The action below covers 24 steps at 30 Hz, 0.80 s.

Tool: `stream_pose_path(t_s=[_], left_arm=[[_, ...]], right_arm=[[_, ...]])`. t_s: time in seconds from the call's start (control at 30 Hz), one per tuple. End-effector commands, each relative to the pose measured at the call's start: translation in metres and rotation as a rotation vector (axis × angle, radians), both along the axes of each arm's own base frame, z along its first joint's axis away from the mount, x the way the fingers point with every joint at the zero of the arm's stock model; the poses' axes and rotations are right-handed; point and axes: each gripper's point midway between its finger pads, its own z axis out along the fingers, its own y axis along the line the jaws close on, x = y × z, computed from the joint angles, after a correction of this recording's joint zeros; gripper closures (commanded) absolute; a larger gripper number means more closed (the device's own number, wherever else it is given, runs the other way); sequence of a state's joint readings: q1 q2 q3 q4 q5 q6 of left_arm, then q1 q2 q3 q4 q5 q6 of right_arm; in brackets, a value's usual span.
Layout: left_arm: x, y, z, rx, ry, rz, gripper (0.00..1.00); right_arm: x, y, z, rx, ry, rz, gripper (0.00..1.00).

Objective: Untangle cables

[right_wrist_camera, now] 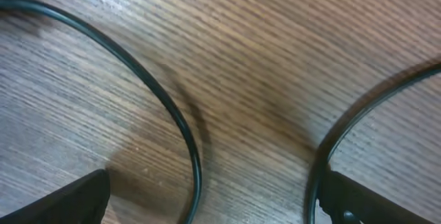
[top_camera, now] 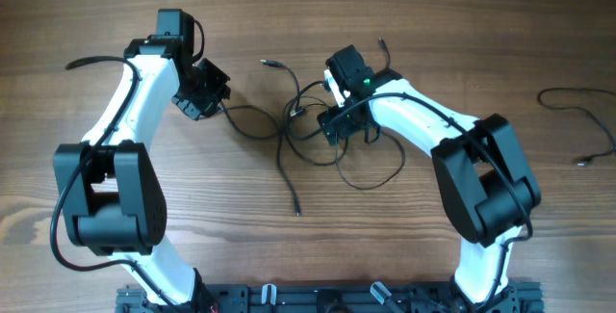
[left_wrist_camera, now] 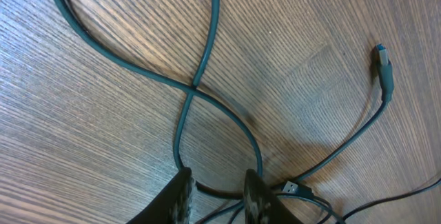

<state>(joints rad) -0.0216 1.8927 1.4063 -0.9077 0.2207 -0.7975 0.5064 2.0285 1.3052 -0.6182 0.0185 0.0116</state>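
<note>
Overhead view: a tangle of thin black cables (top_camera: 300, 125) lay at the centre of a wooden table (top_camera: 462, 24), betw. two white-and-black arms.

The left end effector (top_camera: 204, 90) sat at the tangle's left edge, upper left of centre. In its wrist view the fingers (left_wrist_camera: 256, 196) stood apart, released. A cord ran across the gap near the bottom edge, w/ nothing pinched as far as could be seen.

The right end effector (top_camera: 339, 125) was over the tangle's right part, just right of centre. Its wrist view showed both fingers wide apart at the bottom corners, released, w/ one cord arcing beside each.

Judged step: early, choosing a strand to grasp. Loops crossed one another and none lay freed. The next move prob. calls for each end effector to close on a different cord near a crossing, e.g. the X in the upper centre of the left wrist view. Then they'd draw apart gently so the thin cords neither slip nor tighten.

Counts:
- 2 arms, 2 end effectors.
- 1 tangle; no. of cords in it couldn't be told.
- 4 loose plug ends overhead: upper centre (top_camera: 267, 62), upper right of centre (top_camera: 382, 41), below centre (top_camera: 296, 212), amid the tangle.
- 1 separate cord (top_camera: 576, 109) lay well apart at the right edge.
</note>
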Motion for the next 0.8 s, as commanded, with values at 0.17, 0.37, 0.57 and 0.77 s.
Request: stream_pose_path(t_s=[0.17,0.37,0.57,0.77], left_arm=[[0.0,-0.001,-0.001,0.014,-0.001,-0.01,0.71],[0.0,-0.001,-0.001,0.014,-0.001,-0.01,0.66],[-0.003,-0.001,-0.002,0.014,0.011,-0.011,0.44],[-0.002,-0.001,-0.002,0.014,0.01,-0.01,0.0]], right_arm=[[-0.058,-0.037,-0.075,-0.112,0.143,-0.019,0.0],[-0.064,-0.027,-0.08,-0.044,0.159,-0.009,0.0],[-0.057,-0.019,-0.079,-0.006,0.136,-0.002,0.15],[-0.035,-0.046,-0.076,-0.138,0.028,-0.067,0.92]])
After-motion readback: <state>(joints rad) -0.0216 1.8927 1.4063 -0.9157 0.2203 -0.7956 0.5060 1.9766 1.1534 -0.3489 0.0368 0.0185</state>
